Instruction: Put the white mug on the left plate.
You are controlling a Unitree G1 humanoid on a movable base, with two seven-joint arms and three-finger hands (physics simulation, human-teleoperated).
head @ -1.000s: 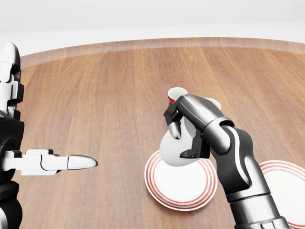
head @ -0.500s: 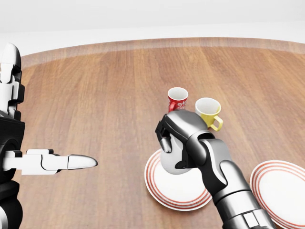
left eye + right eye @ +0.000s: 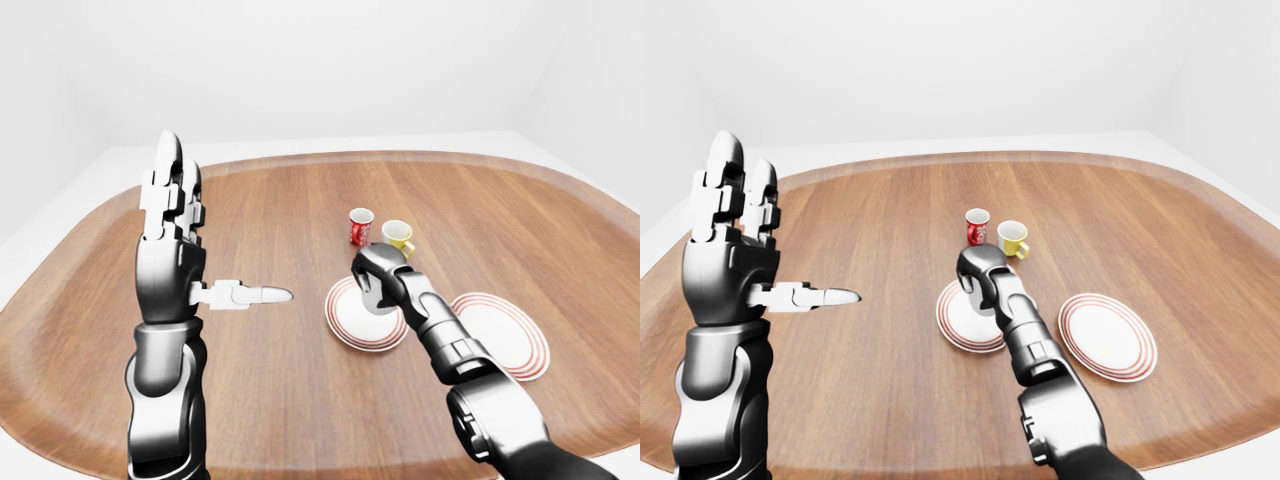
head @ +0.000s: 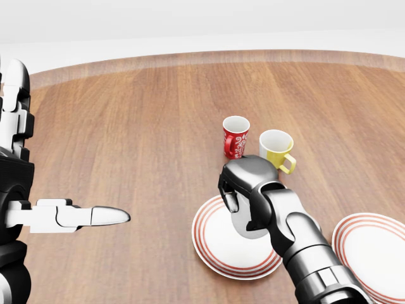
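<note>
My right hand (image 4: 243, 209) is shut round the white mug (image 4: 242, 221) and holds it over the left plate (image 4: 212, 253), a white plate with red rings. I cannot tell whether the mug touches the plate. The hand hides most of the mug. My left hand (image 3: 215, 240) is open and empty, raised at the left of the views with the fingers up and the thumb pointing right, far from the plate.
A red patterned mug (image 4: 235, 136) and a yellow mug (image 4: 276, 149) stand just above the left plate in the head view. A second ringed plate (image 4: 373, 247) lies at the lower right. All rest on a wide wooden table (image 4: 126, 126).
My right hand has come down and slightly right with the white mug, closer over the left plate. The red and yellow mugs show fully now. The left hand has not moved.
</note>
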